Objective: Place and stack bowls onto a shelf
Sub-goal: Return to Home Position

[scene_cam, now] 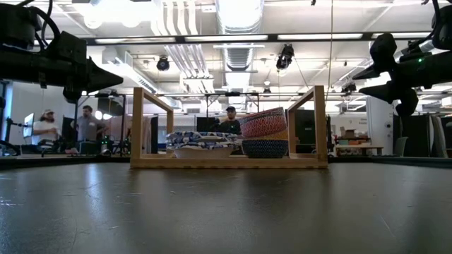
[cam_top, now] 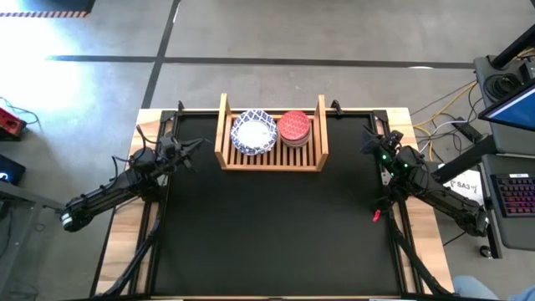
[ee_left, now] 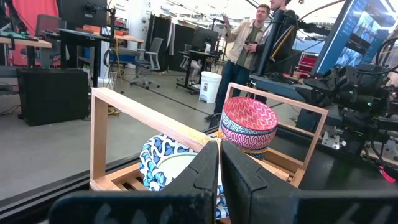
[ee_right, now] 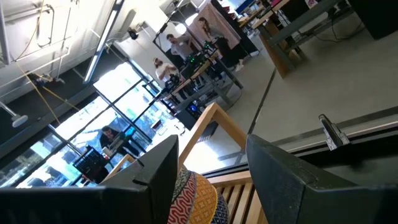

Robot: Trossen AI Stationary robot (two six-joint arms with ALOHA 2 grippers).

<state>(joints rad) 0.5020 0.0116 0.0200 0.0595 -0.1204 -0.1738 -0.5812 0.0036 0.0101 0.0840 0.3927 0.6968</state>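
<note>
Step in hand: I judge this to be the retreat to rest, since neither of my jaws is at a bowl.
Left jaws: clenched, the two fingers (ee_left: pixel 202 177) pressed nearly together with nothing between them. They hang above the counter (cam_top: pixel 267 242) off the shelf's left end, apart from it, at the tip of my left arm (cam_top: pixel 109 194).
Right jaws: released, the fingers standing wide apart and bare. They are held high off the shelf's right end, also apart from it, on my right arm (cam_top: pixel 435 188).
Shelf: the shelf (cam_top: pixel 272 165) stands at the far middle of the counter, upright, with both side boards in place.
White and blue bowls: the white and blue bowls (cam_top: pixel 253 134) sit nested in one stack in the left half of the shelf, low and wide in the low view.
Small bowls: the small bowls (cam_top: pixel 294 127) are piled in the right half, just beside the white stack, with the red bowl (scene_cam: pixel 263 122) on top and a dark blue one at the bottom. The top one seems to sit a little askew.
Count: I cannot tell how many bowls each stack holds.
Done: I see no bowl on the counter outside the shelf, so the placing and stacking looks finished.
Left to do: by my judgement, only bringing both arms to rest.
Risk: slight, perhaps the taller small stack if it gets nudged.
</note>
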